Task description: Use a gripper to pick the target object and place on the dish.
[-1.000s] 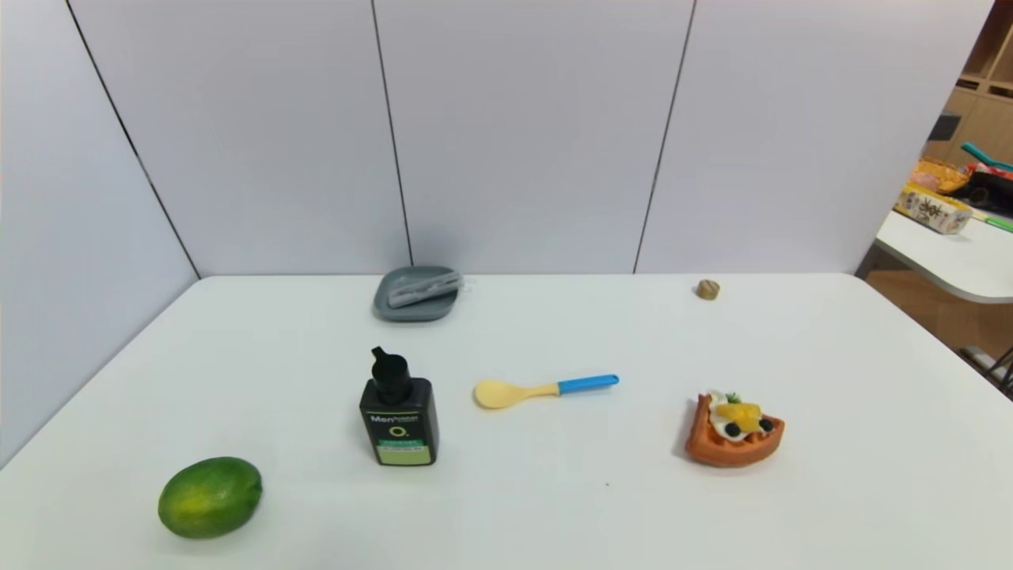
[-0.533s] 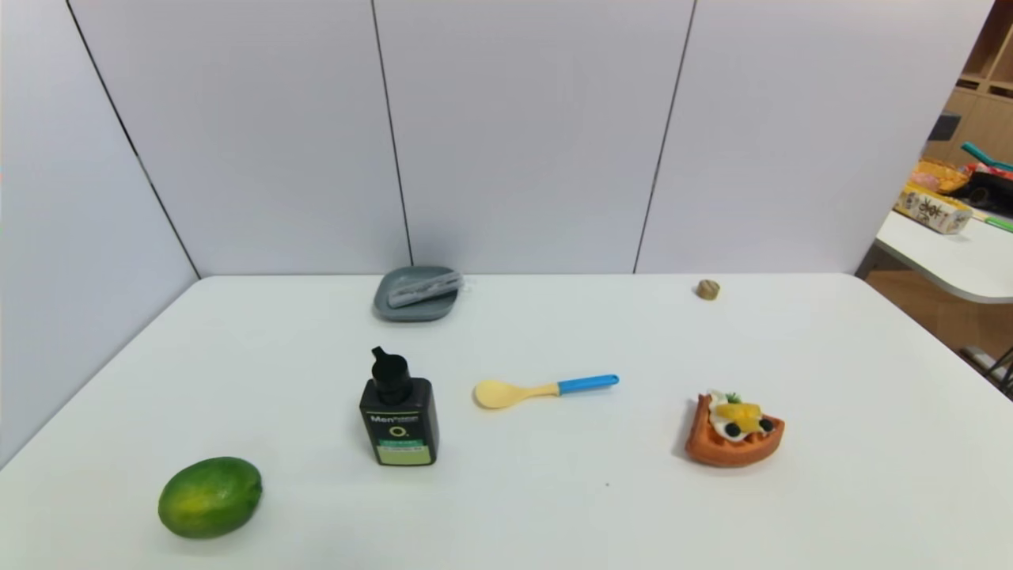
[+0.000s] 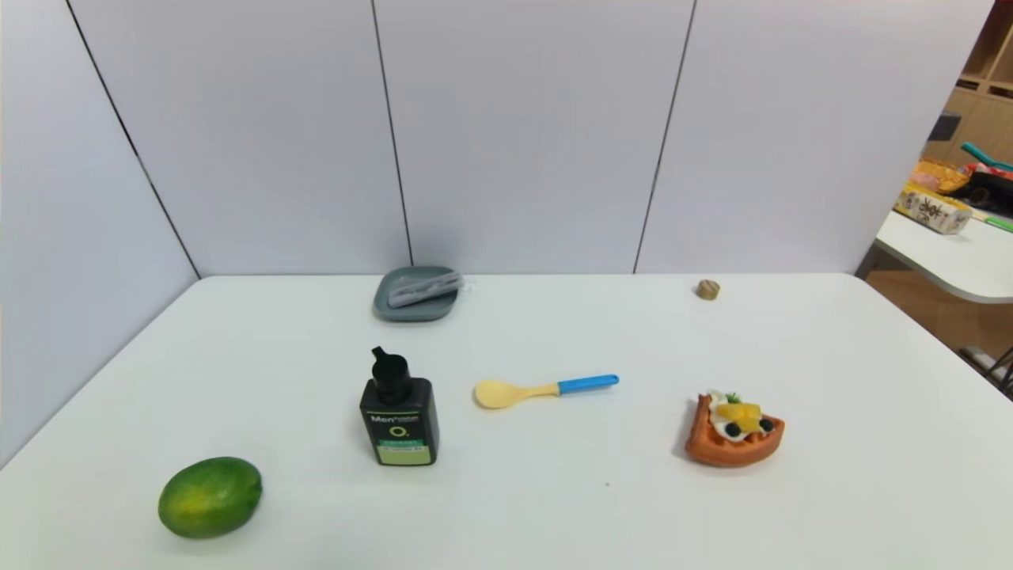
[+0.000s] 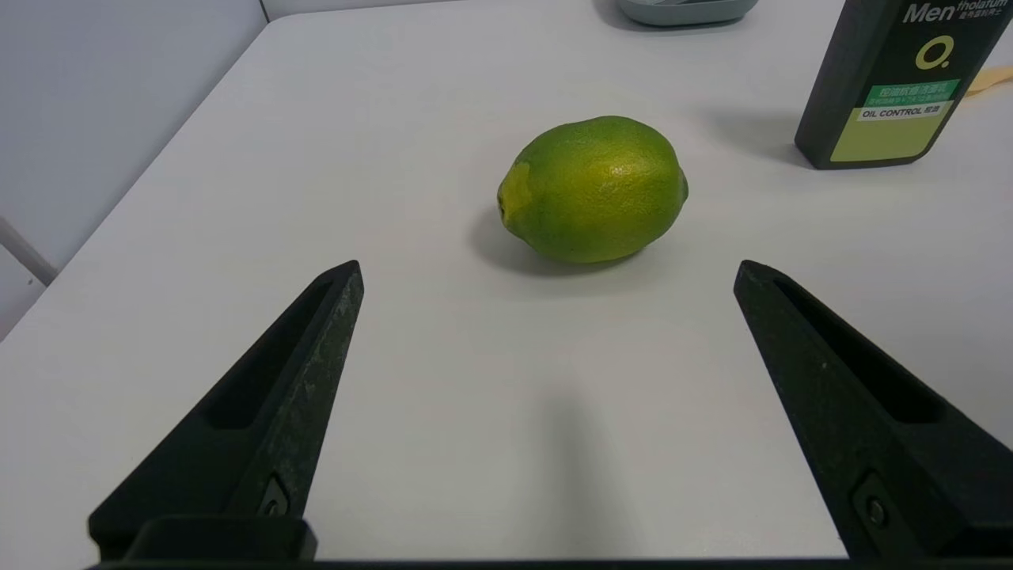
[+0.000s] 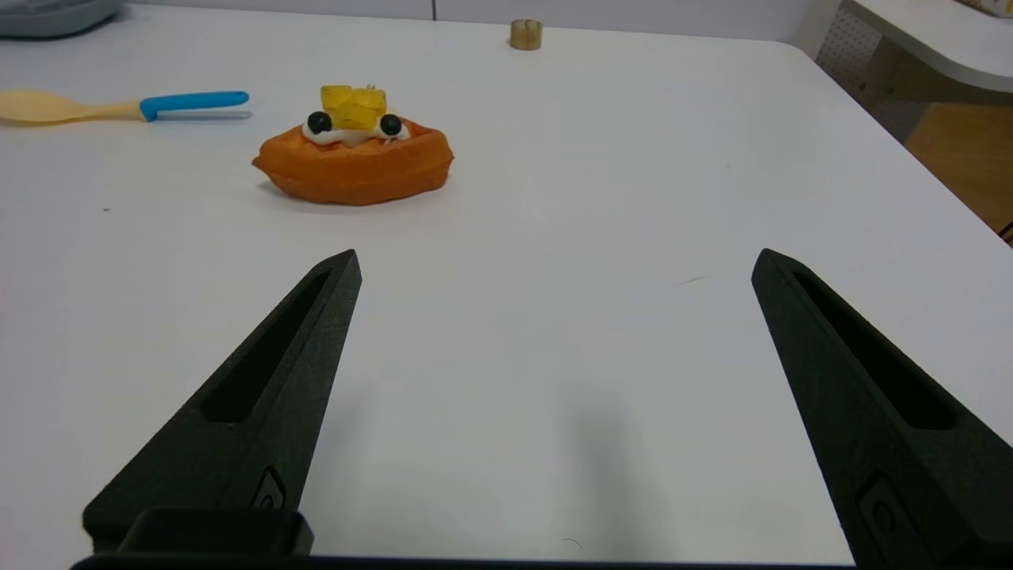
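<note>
From the head view I see the clear case (image 3: 424,288) already lying on the dish (image 3: 396,308) at the table's far edge, so I judge the task done; neither arm shows here. On the left wrist, the left gripper (image 4: 548,271) gapes empty before a lime (image 4: 592,188), and only the dish's rim is visible. On the right wrist, the right gripper (image 5: 556,261) is spread empty near a waffle (image 5: 354,161).

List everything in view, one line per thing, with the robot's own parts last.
dish: 1, grey-blue, far edge of table, by wall.
clear case: 1, clear with grey contents, lying on the dish.
pump bottle: 1, black, green label, upright, centre-left.
spoon: 1, yellow, blue handle, centre.
waffle toy: 1, orange, right.
lime: 1, green, near left.
wooden ring: 1, tan, far right.
table: 1, white.
left gripper: 1, black, open, before lime.
right gripper: 1, black, open, near waffle toy.
</note>
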`<state>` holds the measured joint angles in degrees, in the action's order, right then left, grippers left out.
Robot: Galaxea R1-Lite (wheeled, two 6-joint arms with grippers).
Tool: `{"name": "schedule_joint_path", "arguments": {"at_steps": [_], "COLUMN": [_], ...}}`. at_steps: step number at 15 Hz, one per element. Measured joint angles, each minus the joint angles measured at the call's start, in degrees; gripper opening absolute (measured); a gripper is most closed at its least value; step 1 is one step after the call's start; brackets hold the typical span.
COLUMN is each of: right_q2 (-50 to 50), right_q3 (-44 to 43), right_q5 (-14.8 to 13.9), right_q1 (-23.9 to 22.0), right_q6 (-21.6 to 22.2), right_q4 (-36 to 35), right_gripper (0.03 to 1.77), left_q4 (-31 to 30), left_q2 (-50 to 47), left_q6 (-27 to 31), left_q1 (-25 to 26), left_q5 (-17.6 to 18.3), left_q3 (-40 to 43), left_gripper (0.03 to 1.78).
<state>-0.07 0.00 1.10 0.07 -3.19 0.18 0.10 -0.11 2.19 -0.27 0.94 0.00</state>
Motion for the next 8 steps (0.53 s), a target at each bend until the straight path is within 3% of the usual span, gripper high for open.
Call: {"name": "schedule_joint_path", "arguments": {"at_steps": [8], "right_q2": [0.0], "right_q3": [0.0], "right_q5": [0.1], "right_q1": [0.0], "right_q6": [-0.2], "right_q4": [0.1], "right_gripper": [1.71], "left_q4": [0.0], "left_q2": [0.0], "left_q6": [0.0], "left_q1": [0.0], "left_q5": [0.0], "left_q3": [0.0], "left_gripper": [1.69]}}
